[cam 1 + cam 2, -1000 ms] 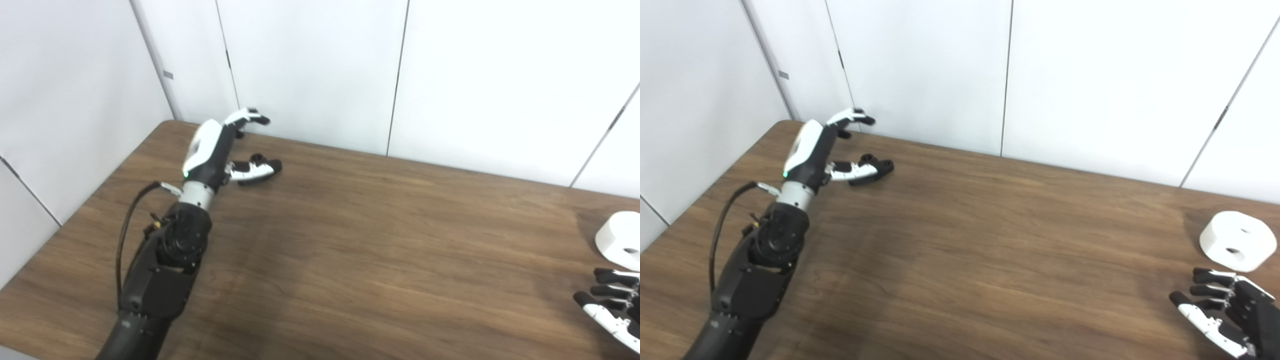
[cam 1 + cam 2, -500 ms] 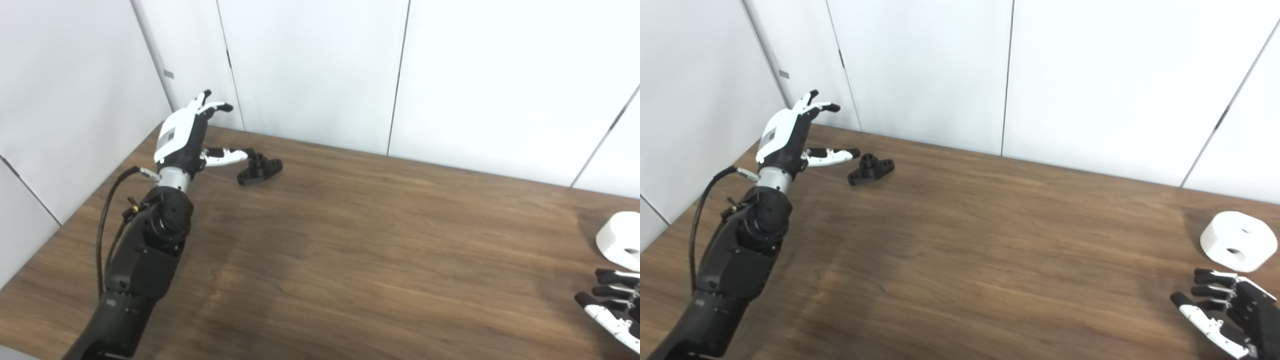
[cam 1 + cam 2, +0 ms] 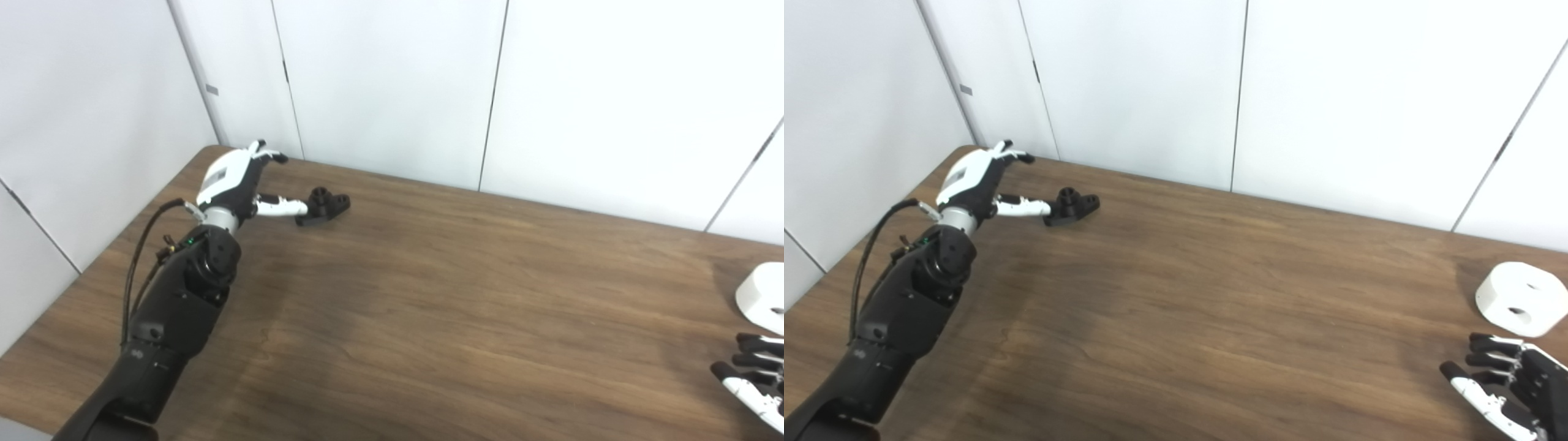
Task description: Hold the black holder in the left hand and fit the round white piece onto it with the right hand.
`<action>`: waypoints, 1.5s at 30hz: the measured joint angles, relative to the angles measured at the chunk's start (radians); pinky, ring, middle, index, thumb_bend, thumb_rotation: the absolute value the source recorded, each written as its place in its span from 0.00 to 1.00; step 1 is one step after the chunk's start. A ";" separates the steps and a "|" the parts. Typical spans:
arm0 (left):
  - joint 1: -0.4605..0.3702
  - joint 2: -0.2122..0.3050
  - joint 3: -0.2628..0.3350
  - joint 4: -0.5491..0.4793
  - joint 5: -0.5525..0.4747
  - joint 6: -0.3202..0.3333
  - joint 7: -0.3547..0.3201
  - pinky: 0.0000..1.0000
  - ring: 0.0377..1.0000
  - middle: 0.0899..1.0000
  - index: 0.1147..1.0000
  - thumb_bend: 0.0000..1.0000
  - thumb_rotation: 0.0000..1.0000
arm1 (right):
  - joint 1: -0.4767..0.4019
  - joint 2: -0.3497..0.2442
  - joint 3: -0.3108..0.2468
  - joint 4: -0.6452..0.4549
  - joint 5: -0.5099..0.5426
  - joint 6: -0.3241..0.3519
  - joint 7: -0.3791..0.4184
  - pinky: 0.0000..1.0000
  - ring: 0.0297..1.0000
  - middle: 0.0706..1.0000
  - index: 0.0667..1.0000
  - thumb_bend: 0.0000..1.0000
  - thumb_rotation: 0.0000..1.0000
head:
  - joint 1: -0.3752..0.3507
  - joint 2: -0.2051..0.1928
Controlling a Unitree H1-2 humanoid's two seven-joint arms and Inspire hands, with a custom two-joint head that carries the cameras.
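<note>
At the far left, the left hand [image 3: 974,177] lay spread and empty over the table [image 3: 1176,318], its thumb reaching rightward until the tip met, or all but met, the left end of the black holder [image 3: 1072,207]. The holder rested flat on the wood just right of that hand, its long axis running left-near to right-far, a short post rising from its middle. Far across the table, at the right edge, the round white piece [image 3: 1522,298] sat flat; the right hand [image 3: 1500,376] waited just nearer than it, fingers parted, holding nothing. No container was present.
</note>
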 measured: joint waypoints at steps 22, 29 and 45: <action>-0.033 0.012 -0.093 0.184 0.028 -0.017 0.050 1.00 1.00 1.00 0.79 1.00 0.30 | -0.001 0.000 0.000 0.006 0.000 0.000 0.002 0.45 0.54 0.63 0.46 0.52 0.15 | -0.011 0.000; -0.043 0.004 -0.090 0.214 0.027 -0.023 0.095 1.00 1.00 1.00 0.78 1.00 0.31 | 0.000 -0.001 0.001 0.006 -0.002 0.001 0.002 0.46 0.56 0.64 0.46 0.51 0.14 | -0.009 0.002; -0.059 -0.107 0.000 0.303 -0.126 -0.071 0.204 0.98 1.00 1.00 0.74 0.95 0.36 | 0.000 -0.003 0.001 0.006 -0.008 0.000 0.003 0.46 0.55 0.62 0.46 0.52 0.15 | -0.018 0.011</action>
